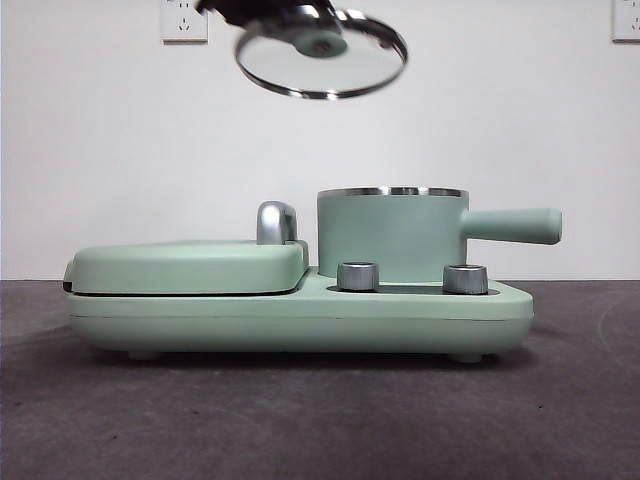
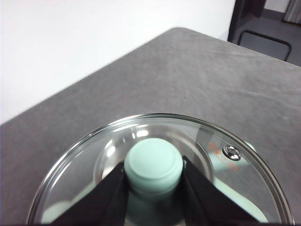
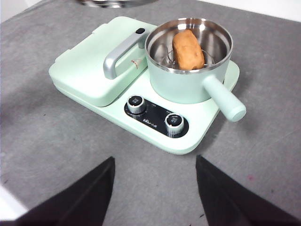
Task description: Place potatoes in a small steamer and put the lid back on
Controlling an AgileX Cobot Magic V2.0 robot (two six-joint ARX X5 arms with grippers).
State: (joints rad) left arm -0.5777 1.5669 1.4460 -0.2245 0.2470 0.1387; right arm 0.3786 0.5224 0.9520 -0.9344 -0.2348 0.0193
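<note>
The left claw [image 2: 154,188] pinches the mint knob of the round clear glass lid [image 1: 322,52], held high and left of the mint-green steamer pot [image 1: 391,235] — orange-brown potato [image 3: 187,49] already inside; the right claw [image 3: 155,188], spread, waits.

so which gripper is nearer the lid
Left. The left gripper is shut on the lid by its knob, holding it up above the small steamer; the right gripper hangs open, away from it.

Lid [image 1: 322,52]: clear glossy glass, polished steel rim, smooth matt mint knob. Small steamer [image 3: 188,61]: satin mint outside, brushed steel inside, bright steel rim. Potato [image 3: 187,49]: rough, cracked orange-brown skin. Grill plate [image 3: 101,66]: smooth mint plastic, chrome handle. Desk [image 3: 51,141]: matt grey, finely textured.
</note>
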